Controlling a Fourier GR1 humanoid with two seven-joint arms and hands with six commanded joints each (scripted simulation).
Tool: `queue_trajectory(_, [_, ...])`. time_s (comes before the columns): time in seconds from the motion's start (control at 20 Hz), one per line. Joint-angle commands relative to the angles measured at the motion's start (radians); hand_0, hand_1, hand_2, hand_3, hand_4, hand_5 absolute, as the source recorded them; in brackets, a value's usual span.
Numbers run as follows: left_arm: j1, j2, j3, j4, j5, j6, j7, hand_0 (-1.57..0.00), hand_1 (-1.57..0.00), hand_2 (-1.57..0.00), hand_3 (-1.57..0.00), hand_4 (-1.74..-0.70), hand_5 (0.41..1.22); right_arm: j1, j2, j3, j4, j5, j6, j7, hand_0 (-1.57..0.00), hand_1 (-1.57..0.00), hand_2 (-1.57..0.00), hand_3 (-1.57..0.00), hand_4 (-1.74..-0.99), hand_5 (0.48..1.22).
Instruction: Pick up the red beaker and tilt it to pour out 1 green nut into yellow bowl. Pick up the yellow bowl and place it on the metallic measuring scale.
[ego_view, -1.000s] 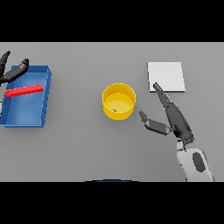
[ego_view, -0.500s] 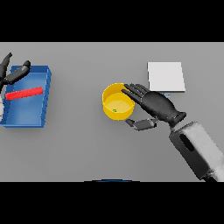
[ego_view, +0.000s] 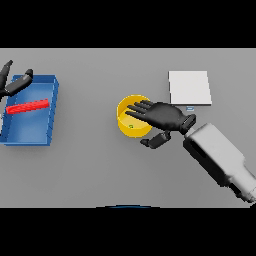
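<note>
The yellow bowl (ego_view: 128, 124) stands mid-table with a small green nut (ego_view: 131, 126) inside. My right hand (ego_view: 162, 116) lies over the bowl's right rim, fingers straight across its opening and thumb low at the bowl's front right side. It is open around the bowl, not closed on it. The red beaker (ego_view: 27, 106) lies on its side in the blue tray (ego_view: 27, 135) at far left. My left hand (ego_view: 14, 83) hangs open at the tray's far left corner. The white square scale (ego_view: 189, 88) sits at the back right.
The blue tray fills the left edge of the table. Bare grey table (ego_view: 90, 165) lies between the tray and the bowl. My right forearm (ego_view: 217, 155) reaches in from the lower right, just in front of the scale.
My right hand has swung left from near the scale and turned over the bowl, its fingers now further across the opening. The left hand, beaker and bowl stayed put.
</note>
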Motion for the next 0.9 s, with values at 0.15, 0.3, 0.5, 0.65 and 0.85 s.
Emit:
queue_trajectory(0.15, [0.011, 0.01, 0.001, -0.008, -0.007, 0.004, -0.018, 0.0, 0.0, 0.0, 0.0, -0.81, 0.7, -0.07, 0.027, 0.047, 0.09, 0.025, 0.056, -0.002, 0.0, 0.0, 0.0, 0.0, -1.164, 0.67])
queue_trajectory(0.3, [0.004, 0.016, 0.002, -0.004, -0.006, -0.006, -0.018, 0.0, 0.0, 0.0, 0.0, -0.8, 0.706, -0.109, 0.054, 0.079, 0.161, 0.049, 0.066, -0.001, 0.0, 0.0, 0.0, 0.0, -1.177, 0.673])
queue_trajectory(0.5, [0.005, 0.017, -0.003, 0.024, -0.022, 0.0, -0.027, 0.0, 0.0, 0.0, 0.0, -0.79, 0.708, -0.137, 0.078, 0.094, 0.225, 0.058, 0.073, -0.002, 0.0, 0.0, 0.0, -0.01, -1.188, 0.693])
queue_trajectory(0.65, [0.002, 0.016, -0.002, 0.007, -0.015, -0.005, -0.012, 0.0, 0.0, 0.0, 0.0, -0.79, 0.714, -0.146, 0.093, 0.09, 0.257, 0.059, 0.071, 0.017, 0.0, -0.01, -0.04, -0.08, -1.234, 0.77])
queue_trajectory(0.85, [0.007, 0.019, -0.002, 0.019, -0.016, -0.009, -0.033, 0.0, 0.0, 0.0, 0.0, -0.79, 0.71, -0.141, 0.085, 0.097, 0.244, 0.062, 0.06, -0.029, -0.68, -0.64, -0.59, -0.57, -1.435, 1.01])
